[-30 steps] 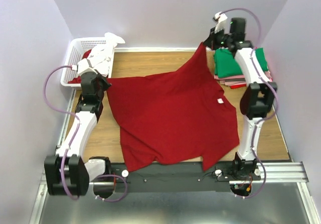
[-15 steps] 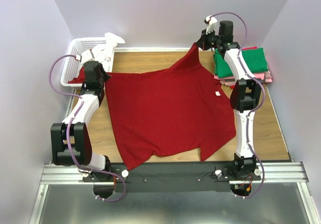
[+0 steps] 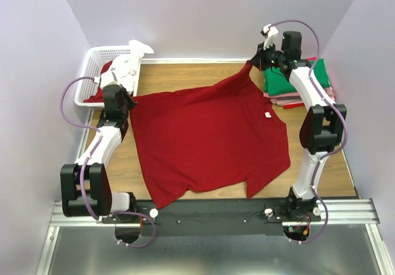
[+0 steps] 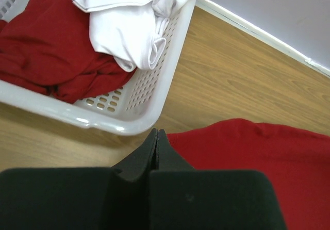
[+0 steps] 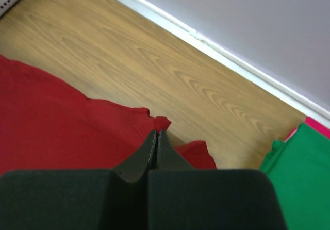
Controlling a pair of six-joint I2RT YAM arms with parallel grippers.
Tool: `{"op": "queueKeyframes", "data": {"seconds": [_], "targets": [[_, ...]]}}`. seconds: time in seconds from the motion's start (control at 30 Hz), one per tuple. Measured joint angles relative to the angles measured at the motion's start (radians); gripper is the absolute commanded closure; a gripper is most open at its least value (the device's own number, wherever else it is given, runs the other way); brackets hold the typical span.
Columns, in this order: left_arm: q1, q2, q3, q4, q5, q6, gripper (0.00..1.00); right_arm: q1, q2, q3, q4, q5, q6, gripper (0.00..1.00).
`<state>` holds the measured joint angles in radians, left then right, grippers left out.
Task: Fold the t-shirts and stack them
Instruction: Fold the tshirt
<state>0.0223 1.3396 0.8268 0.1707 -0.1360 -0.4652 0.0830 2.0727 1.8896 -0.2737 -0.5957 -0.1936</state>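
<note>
Dark red t-shirt (image 3: 210, 139): spread open over the middle of the bench (image 3: 185, 71), mostly flat. The small white neck label faces up toward the right side, and the near hem reaches the bench's near edge.
Left gripper (image 3: 125, 97): fingers pressed together, pinching the far-left corner of the dark red t-shirt, well above the bench and just beside the basket.
Right gripper (image 3: 254, 61): fingers pressed together, pinching the far-right corner of the cloth. That corner is drawn up into a raised peak near the bench's far edge.
Basket (image 3: 85, 84): white lattice, at the far-left corner of the bench. A white t-shirt (image 4: 124, 23) is draped over its rim and a red t-shirt (image 4: 41, 49) is bunched inside.
Folded stack: at the far-right corner of the bench, with a green t-shirt (image 3: 281, 81) on top and a pink t-shirt (image 3: 299, 97) edge showing beneath.
Step in hand: judged to be the laying-out of the shirt, held taut by its far edge between the two arms. No fold is made yet.
Next move: likely the raised corners are to be lowered so the far edge lies flat. After that the cloth is to be regripped for the first fold, with both corners carried evenly.
Risk: uneven pull may skew the shirt or drag its near hem off the bench.
</note>
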Motion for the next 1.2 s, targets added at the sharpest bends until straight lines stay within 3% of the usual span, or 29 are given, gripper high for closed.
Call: {"op": "queueKeyframes", "data": {"seconds": [0.3, 1.2], "targets": [[0.002, -0.058, -0.077, -0.005, 0.000, -0.029, 1.00, -0.039, -0.170, -0.280, 0.047, -0.017, -0.025, 1.00], [0.002, -0.251, -0.257, -0.103, -0.002, -0.161, 1.00, -0.136, -0.350, -0.574, 0.125, -0.064, -0.024, 0.99]]}}
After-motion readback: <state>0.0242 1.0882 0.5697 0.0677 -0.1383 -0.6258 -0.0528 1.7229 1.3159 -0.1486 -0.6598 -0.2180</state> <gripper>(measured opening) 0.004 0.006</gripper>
